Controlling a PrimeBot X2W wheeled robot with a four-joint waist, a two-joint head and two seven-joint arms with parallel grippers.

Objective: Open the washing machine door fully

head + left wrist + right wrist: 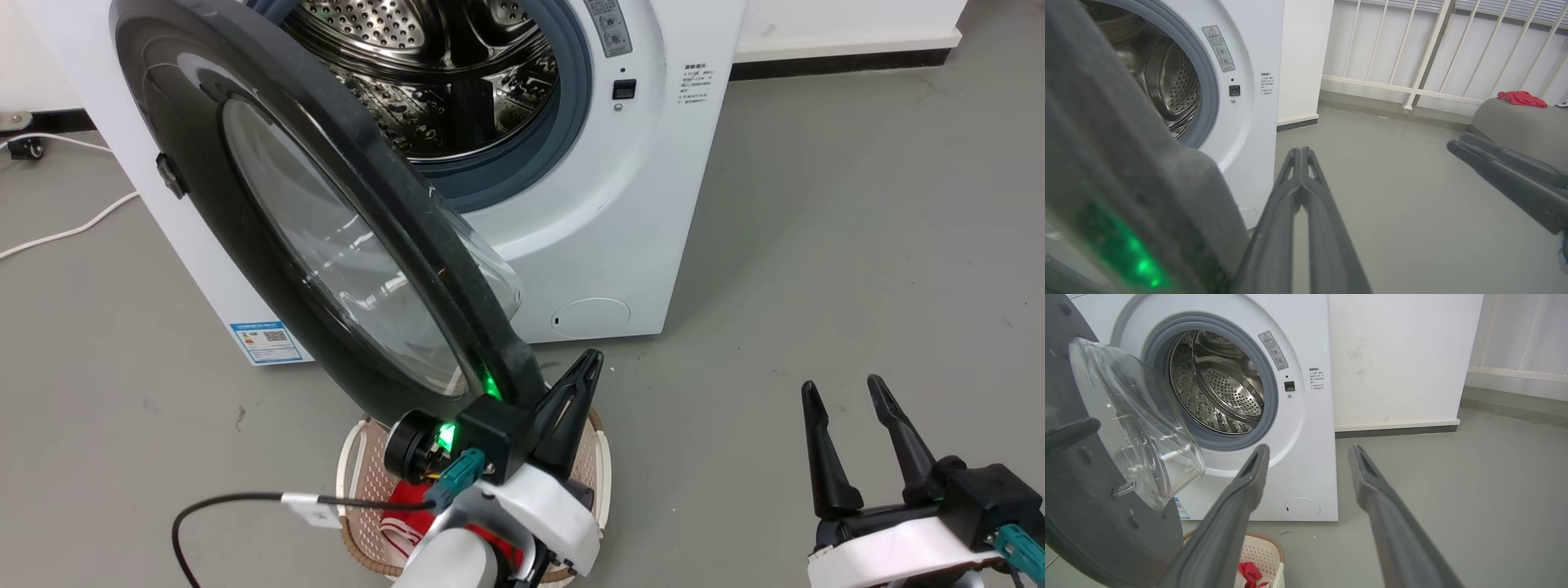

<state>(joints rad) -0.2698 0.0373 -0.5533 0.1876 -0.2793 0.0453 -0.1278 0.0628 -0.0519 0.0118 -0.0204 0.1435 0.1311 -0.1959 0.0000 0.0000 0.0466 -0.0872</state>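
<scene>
Beside the door's lower rim, the left pincer is closed on nothing. The right pincer stands wide, well apart.

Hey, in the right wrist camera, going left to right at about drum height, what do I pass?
washing machine door with its clear glass bowl → steel drum → small black latch socket → white wall → white railing
</scene>
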